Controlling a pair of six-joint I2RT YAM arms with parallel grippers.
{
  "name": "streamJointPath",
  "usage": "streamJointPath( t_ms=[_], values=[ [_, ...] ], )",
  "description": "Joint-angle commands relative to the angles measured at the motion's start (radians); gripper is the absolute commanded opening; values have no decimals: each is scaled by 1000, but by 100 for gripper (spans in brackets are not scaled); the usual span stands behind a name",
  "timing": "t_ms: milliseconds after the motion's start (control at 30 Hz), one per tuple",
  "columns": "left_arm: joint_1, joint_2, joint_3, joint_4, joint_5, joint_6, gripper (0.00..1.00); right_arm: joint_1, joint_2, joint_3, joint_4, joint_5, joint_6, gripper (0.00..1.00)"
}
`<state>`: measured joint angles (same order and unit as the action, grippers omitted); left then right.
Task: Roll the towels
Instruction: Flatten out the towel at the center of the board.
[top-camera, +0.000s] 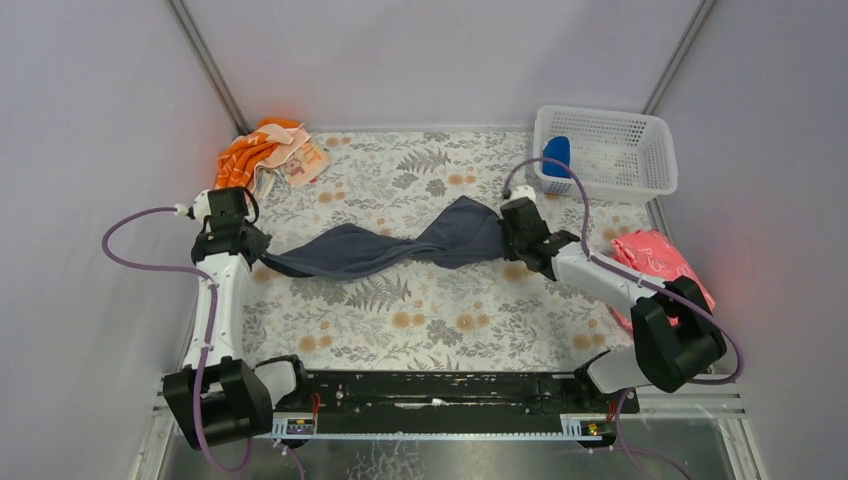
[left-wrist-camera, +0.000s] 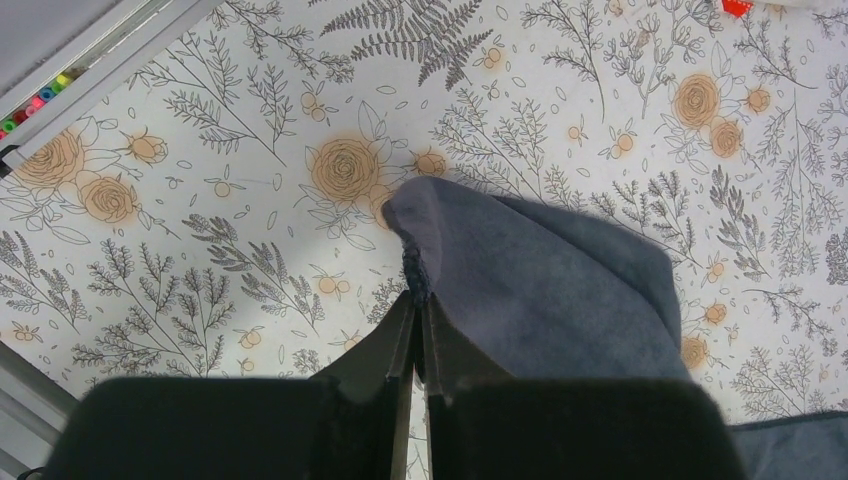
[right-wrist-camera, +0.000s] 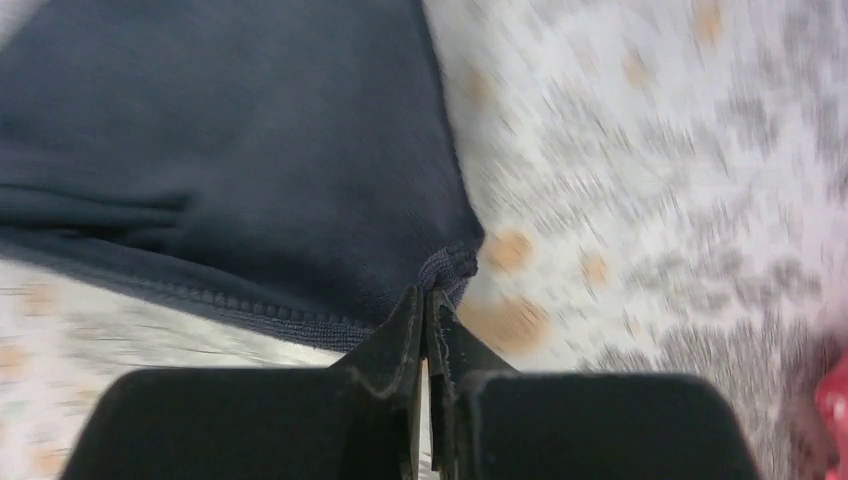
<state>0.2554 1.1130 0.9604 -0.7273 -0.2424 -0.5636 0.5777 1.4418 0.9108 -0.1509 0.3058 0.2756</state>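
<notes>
- Orange cloth (top-camera: 268, 152) lies bunched at the counter's (top-camera: 420, 310) far left corner.
- Left tool (left-wrist-camera: 418, 310) is clamped on the grey towel's (top-camera: 400, 245) left end.
- That towel stretches across the counter, twisted at its middle.
- Right tool (right-wrist-camera: 428, 310) pinches its right corner.
- Blue towel (top-camera: 556, 155) sits in the white basket (top-camera: 650, 150) at the far right, with a pink cloth (top-camera: 655, 258) nearer.

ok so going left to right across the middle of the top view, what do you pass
left gripper → dark grey towel → right gripper → pink cloth. The orange cloth and white basket sit farther back and overlap these sideways, so they are left out.
</notes>
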Motion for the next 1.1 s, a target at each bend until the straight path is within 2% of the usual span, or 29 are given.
streamJointPath(
  t_ms=[0,67,167,233,300,467,833,1067],
  values=[
    [10,9,-8,52,4,16,3,-138,-59,-173,-18,15,163,9],
    [11,11,-8,52,4,16,3,-172,-80,-216,-22,-1,187,18],
    [11,11,-8,52,-1,16,3,-178,-106,-245,-38,-1,213,25],
    [10,15,-6,50,-3,15,3,-178,-129,-250,-34,-4,205,35],
    [12,17,-6,49,0,16,3,-178,-142,-223,-24,-30,163,45],
    [12,23,-7,49,12,16,3,-178,-65,-75,38,-225,9,56],
    [14,34,-8,51,28,18,3,-207,413,460,-159,-426,-306,59],
    [17,36,-11,51,29,19,3,-235,631,706,-233,-441,-424,56]
  ],
)
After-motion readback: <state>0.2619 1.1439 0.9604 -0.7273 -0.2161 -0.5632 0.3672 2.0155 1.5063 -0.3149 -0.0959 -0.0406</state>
